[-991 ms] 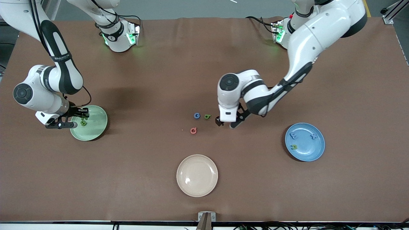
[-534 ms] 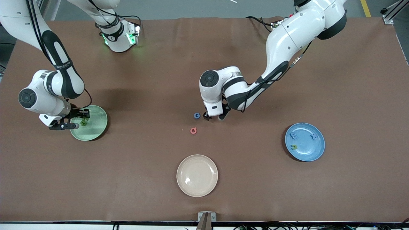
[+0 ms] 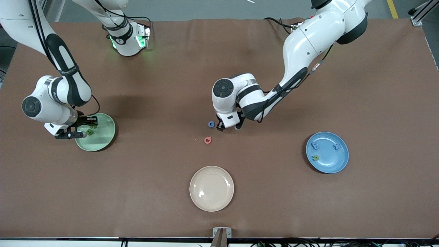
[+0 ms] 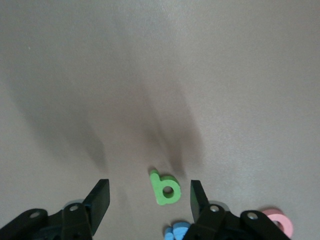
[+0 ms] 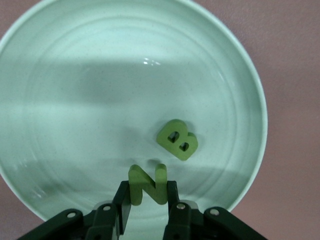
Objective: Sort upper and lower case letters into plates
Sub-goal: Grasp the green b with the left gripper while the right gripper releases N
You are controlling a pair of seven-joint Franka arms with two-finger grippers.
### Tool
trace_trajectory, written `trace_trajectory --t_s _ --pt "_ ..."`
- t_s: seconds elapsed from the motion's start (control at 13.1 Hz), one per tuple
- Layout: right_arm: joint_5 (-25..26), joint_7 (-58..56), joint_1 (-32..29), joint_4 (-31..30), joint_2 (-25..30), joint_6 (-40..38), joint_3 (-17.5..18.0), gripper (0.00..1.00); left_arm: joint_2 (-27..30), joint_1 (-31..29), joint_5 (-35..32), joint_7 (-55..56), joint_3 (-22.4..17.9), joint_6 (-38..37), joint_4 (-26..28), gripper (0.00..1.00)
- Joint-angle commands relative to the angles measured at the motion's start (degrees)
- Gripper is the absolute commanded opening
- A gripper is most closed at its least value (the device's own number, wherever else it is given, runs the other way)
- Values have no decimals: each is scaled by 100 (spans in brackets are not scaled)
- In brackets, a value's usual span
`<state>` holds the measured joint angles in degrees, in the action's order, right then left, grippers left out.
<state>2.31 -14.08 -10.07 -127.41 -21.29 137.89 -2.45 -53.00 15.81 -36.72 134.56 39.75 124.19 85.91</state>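
In the front view, the right gripper [image 3: 79, 127] is over the pale green plate [image 3: 103, 140], which lies near the right arm's end of the counter [image 3: 137, 192]. The left gripper [image 3: 229, 126] is low over the middle of the counter, just beside the blue letter [image 3: 211, 124]; the red-pink letter [image 3: 207, 140] lies a little nearer to the front camera. The blue plate [image 3: 337, 163], toward the left arm's end, holds 3 letters. The cream plate [image 3: 211, 188] near the front edge holds nothing.

In the left wrist view, the left gripper [image 4: 149, 200] stands well open and holds nothing. The green lowercase b [image 4: 163, 187] lies flat on the counter between the fingers [image 4: 98, 196], closer to 1 of them. Because the other 2 letters lie so close, I judge that a closing finger could push the b sideways or catch the blue one, which peeks out just beside it.

In the right wrist view, the right gripper [image 5: 147, 202] has its fingers almost shut around the green N [image 5: 148, 183], which is held level over the plate. The green B [image 5: 177, 139] lies flat in the plate near it. The N looks pinched only lightly. If it drops from this pose, I think it may roll or bounce toward the rim, or land on the B.
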Motion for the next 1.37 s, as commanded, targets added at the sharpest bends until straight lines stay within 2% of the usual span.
trace_trajectory --t_s 0.0,0.15,0.38,0.61,0.76,0.99,1.14,1.22,1.3 --pt "77 54 -83 -30 125 -296 104 100 -201 116 95 158 -64 131 -267 73" --pt "77 54 -48 337 256 -953 139 100 -280 124 95 185 -108 202 -337 73" --pt "59 107 364 1312 336 -2219 157 100 -333 203 104 228 -170 202 -338 73" --pt "-2 841 1022 1526 520 -2407 166 100 -342 239 95 185 -222 202 -320 71" --pt "-124 1746 1637 1535 556 -2390 166 100 -342 239 104 176 -223 202 -320 51" --pt "-887 2539 2446 1701 494 -2320 157 100 -351 239 86 158 -223 202 -312 43" --pt "-1153 2926 2964 1728 416 -1988 157 100 -360 239 25 97 -231 202 -312 23" --pt "-1154 3163 3158 1728 311 -1716 157 100 -334 230 7 -86 -223 202 -303 11" --pt "-1154 3296 3334 1737 153 -1435 157 100 -307 204 25 -314 -223 194 -294 3"
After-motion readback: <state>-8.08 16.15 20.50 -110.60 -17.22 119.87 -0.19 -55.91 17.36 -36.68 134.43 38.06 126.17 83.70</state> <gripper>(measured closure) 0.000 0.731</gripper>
